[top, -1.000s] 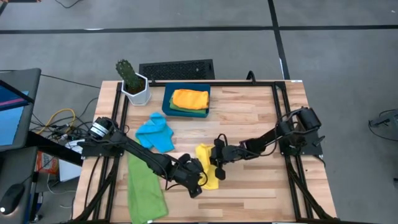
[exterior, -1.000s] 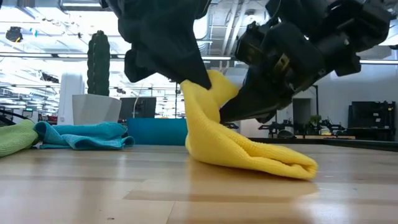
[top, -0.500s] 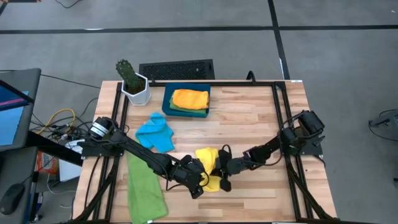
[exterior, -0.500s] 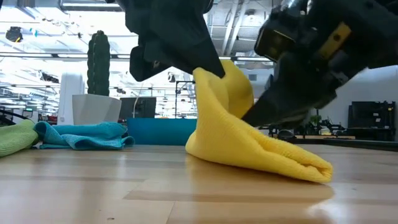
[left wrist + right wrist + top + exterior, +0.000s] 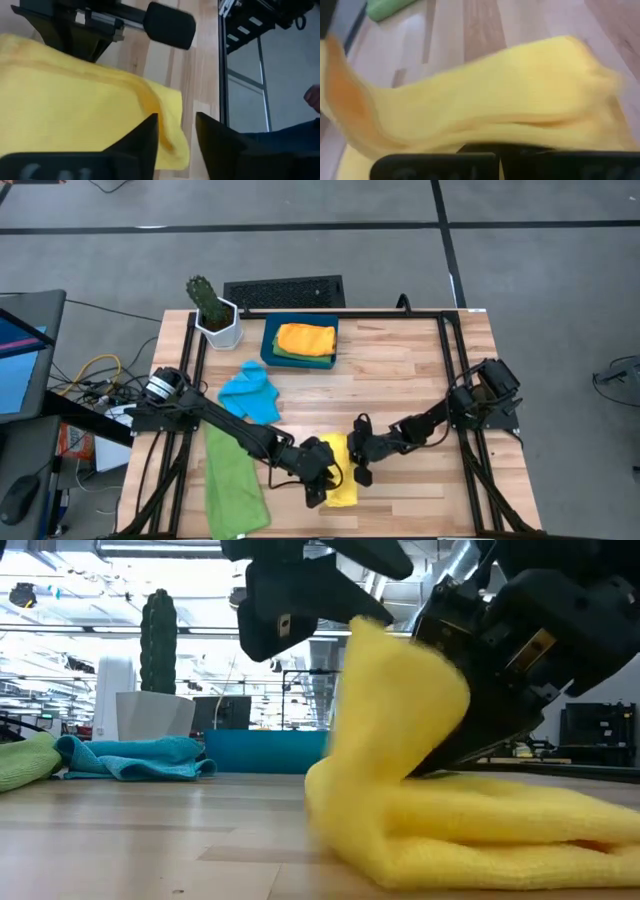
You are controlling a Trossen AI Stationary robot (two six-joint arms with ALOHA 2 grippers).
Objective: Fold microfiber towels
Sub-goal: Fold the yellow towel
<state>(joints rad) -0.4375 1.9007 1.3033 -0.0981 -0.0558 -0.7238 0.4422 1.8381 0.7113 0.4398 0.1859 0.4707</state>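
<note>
The yellow towel [image 5: 341,480] is draped between both grippers at the near middle of the wooden surface [image 5: 400,380]. The left gripper [image 5: 322,476] is seen parted over it; the right gripper [image 5: 357,462] is clamped on its raised edge. A bright workshop is seen beyond.

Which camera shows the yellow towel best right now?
The low view: the yellow towel fills the foreground, layers lying on the table and one flap raised. The high view shows only a strip between the left gripper and right gripper. Both wrist views show close cloth without its outline.
</note>
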